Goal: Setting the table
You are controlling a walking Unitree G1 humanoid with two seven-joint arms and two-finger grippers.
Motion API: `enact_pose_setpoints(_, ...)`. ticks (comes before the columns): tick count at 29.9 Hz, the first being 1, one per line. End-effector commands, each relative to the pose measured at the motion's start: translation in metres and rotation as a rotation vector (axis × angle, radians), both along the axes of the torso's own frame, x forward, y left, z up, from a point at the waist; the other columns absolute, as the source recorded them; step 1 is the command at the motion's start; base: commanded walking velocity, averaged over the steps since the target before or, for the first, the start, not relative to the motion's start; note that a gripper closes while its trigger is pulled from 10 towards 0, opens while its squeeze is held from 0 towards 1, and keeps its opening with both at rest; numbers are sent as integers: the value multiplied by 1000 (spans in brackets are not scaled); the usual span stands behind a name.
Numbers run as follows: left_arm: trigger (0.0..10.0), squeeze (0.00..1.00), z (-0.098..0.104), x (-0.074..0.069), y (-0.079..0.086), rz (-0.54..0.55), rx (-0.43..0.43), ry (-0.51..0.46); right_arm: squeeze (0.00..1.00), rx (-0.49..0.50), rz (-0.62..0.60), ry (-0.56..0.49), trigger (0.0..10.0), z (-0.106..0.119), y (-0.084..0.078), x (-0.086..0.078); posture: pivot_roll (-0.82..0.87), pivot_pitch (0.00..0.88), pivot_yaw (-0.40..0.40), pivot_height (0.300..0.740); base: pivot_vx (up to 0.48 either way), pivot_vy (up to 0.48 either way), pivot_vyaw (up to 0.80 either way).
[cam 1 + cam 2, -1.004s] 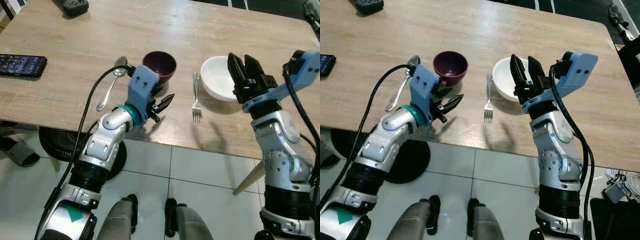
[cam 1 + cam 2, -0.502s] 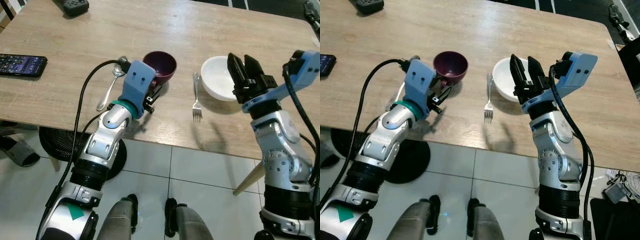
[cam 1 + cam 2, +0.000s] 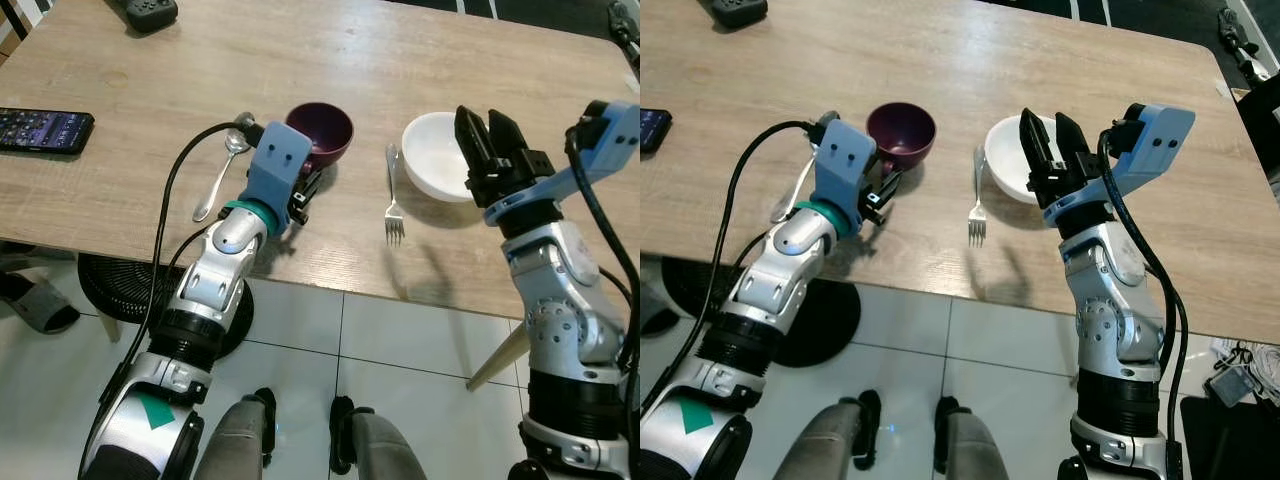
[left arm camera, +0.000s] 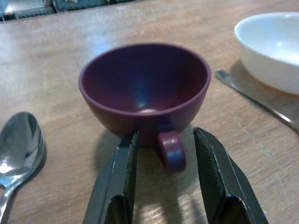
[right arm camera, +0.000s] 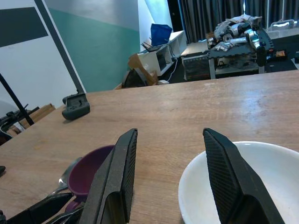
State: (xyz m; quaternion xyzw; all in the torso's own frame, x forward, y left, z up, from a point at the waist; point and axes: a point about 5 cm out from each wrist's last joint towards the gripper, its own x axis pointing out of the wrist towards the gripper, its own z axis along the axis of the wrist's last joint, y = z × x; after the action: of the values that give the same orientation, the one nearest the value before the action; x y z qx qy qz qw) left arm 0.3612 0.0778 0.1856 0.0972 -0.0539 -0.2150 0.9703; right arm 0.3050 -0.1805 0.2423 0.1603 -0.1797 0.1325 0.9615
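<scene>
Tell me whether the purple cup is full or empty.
Empty. The left wrist view looks into the upright purple cup and shows its bare inside down to the bottom. The left gripper has open fingers either side of its handle.

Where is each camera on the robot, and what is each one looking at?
Left eye and right eye views: on the head, looking down at the table, both arms and a person's legs.
Left wrist view: on the left arm, looking along the left tool, open around the purple cup handle.
Right wrist view: on the right arm, looking along the open right tool over the white bowl.
Shared: cup, bowl.
</scene>
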Motion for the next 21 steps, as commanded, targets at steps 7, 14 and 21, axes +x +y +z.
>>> enact_pose_setpoints(7, 10000, 0, -11, 3, 3, 44, -10, 42, 0, 3, -12, 17, 10000, -4, -2, -1, 89, 156, -13, 740, 0, 0, 0)
enact_pose_setpoints(14, 510, 0, -14, 7, 8, 86, -27, 53, 0, 3, -10, 17, 10000, -4, -2, -1, 89, 155, -14, 740, 0, 0, 0)
enact_pose_setpoints(21, 0, 0, -13, 10, 11, 117, -33, 45, 0, 3, -9, 17, 10000, -4, -2, 0, 88, 154, -15, 740, 0, 0, 0)
